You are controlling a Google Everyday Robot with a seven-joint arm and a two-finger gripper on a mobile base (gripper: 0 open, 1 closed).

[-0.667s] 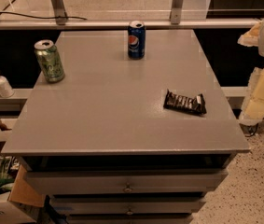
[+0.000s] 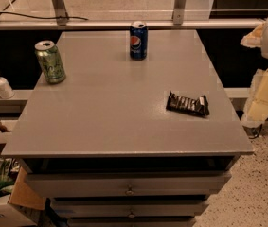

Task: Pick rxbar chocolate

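The rxbar chocolate [image 2: 187, 103] is a flat black wrapper with pale lettering. It lies on the right part of the grey table top [image 2: 114, 112], near the right edge. My gripper [image 2: 260, 103] is the pale arm end at the frame's right edge. It hangs beside the table, to the right of the bar, apart from it and holding nothing that shows.
A blue Pepsi can [image 2: 138, 40] stands at the back middle of the table. A green can [image 2: 50, 61] stands at the back left. A white pump bottle [image 2: 0, 83] sits on a ledge to the left. Drawers [image 2: 129, 188] are below, and boxes [image 2: 1, 193] are on the floor at left.
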